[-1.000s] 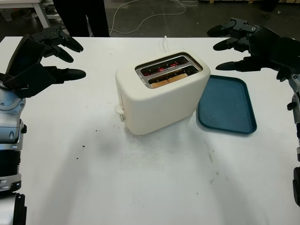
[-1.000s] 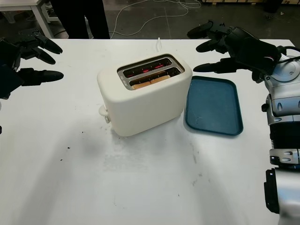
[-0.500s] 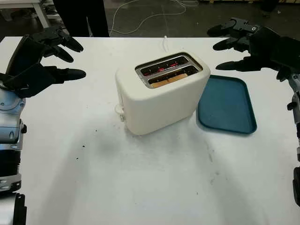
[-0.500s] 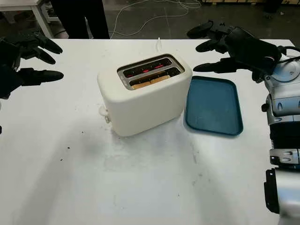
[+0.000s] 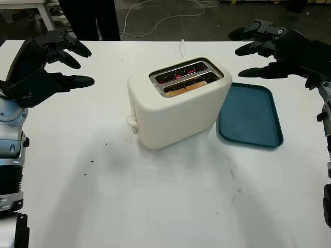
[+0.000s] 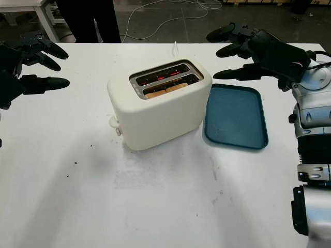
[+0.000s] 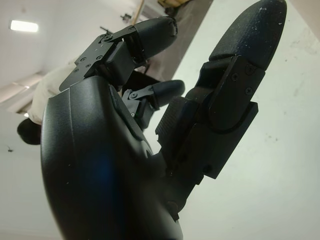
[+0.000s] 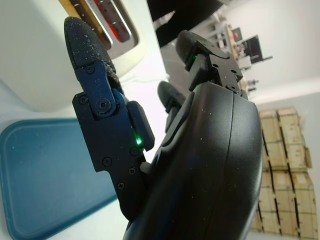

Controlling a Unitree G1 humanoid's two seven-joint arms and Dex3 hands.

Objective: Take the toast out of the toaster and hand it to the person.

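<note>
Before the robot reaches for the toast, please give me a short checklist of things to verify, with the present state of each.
1. Toast sits in the toaster's near slot: ok, it sits below the slot's edge.
2. Toaster is off: not ok, red glow shows in the far slot.
3. Right hand is free: ok, open, above the table's far right, beyond the blue tray.
4. Left hand is free: ok, open, above the table's left side.
5. Path to the slots is unblocked: ok, nothing lies between either hand and the toaster.
6. Person ready to receive: cannot tell, though someone stands beyond the table's far edge.
</note>
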